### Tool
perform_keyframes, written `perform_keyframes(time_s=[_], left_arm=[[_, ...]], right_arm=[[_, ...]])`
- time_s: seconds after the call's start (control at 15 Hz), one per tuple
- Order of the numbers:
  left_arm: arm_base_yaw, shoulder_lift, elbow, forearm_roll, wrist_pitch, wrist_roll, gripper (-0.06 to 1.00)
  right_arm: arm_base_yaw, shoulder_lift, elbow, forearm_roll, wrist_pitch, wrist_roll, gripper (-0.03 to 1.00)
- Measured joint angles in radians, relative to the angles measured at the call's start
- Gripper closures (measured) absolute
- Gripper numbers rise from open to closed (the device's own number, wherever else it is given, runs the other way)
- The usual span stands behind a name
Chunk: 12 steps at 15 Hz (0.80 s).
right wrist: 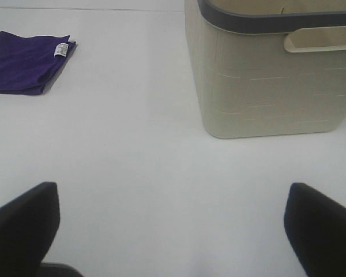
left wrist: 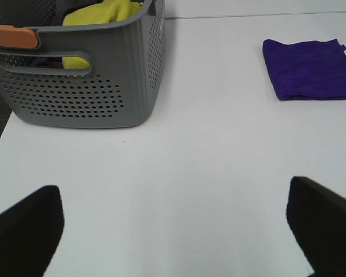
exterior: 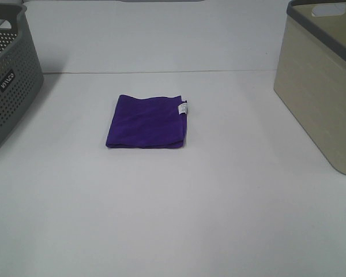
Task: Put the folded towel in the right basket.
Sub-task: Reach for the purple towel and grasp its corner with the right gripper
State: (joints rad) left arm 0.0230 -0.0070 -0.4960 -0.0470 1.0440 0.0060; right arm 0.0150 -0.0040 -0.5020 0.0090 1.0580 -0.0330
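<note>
Of the left claw [left wrist: 173, 231] only two black fingers [left wrist: 24, 229] show, cut off at the corners of its wrist view. They stand wide apart over bare counter, gripping nothing. The right claw [right wrist: 173, 231] looks the same in its own view: two dark fingertips [right wrist: 22, 226] spread wide, with white counter between them.

The counter [exterior: 173, 219] is plain matte white, evenly lit and without marks.

The folded purple towel [exterior: 147, 121] lies flat on it, well apart from the beige basket [exterior: 323, 86] and to that basket's left in the high view. A small white label [exterior: 183, 108] sits at the towel corner nearest the beige basket; its print is too small to read.

The beige basket has a dark grey rim and a handle slot. It is cut off by the frame, and its inside is hidden.

Beyond the towel from the beige basket stands a perforated grey basket [exterior: 11, 86], also cropped. It holds yellow cloth [left wrist: 104, 11] and something orange [left wrist: 11, 36] that I cannot identify.

Behind both, a thin line [exterior: 161, 72] crosses the white surface. I cannot tell whether it is a seam or the counter's far edge.
</note>
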Motion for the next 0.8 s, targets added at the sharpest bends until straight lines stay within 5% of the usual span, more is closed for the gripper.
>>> perform_keyframes(time_s=[0.8], left_arm=[[0.000,0.000,0.000,-0.001,0.000,0.000,-0.05]], right_arm=[[0.000,0.000,0.000,-0.001,0.000,0.010,-0.01]])
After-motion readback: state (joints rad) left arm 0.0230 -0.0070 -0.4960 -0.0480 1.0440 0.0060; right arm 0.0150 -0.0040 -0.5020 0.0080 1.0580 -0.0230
